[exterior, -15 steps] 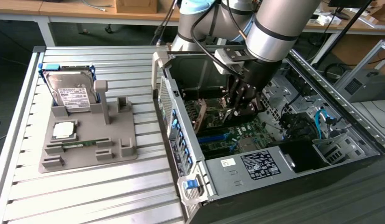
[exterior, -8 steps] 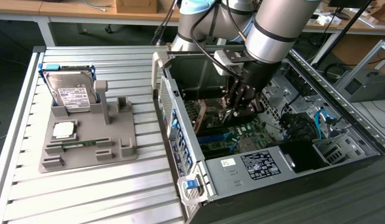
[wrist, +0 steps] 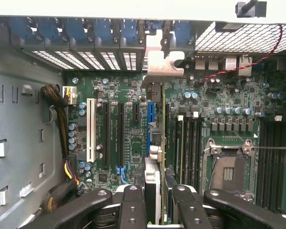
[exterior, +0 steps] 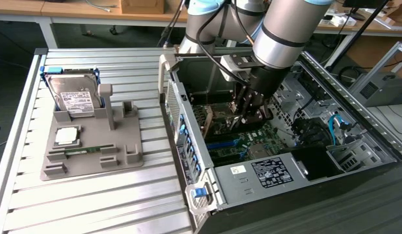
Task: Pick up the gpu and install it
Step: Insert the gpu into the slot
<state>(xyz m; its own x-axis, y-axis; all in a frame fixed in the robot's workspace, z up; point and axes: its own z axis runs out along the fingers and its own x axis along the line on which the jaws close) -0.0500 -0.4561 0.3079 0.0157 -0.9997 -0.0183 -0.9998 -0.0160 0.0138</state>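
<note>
While the arm reaches down into the open computer case at the centre of the exterior view, its gripper is clamped on the gpu — the card sits edge-on between the fingers, close over the motherboard, with its silvery bracket by the rear slot covers. A hard drive stands in the grey holder at the exterior view's left.

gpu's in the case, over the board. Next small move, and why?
Probably a short, straight press down toward the motherboard. The gripper is shut on the gpu, which stands edge-on alongside the blue slot, its bracket at the rear openings. Whether it is seated, I cannot tell.
</note>
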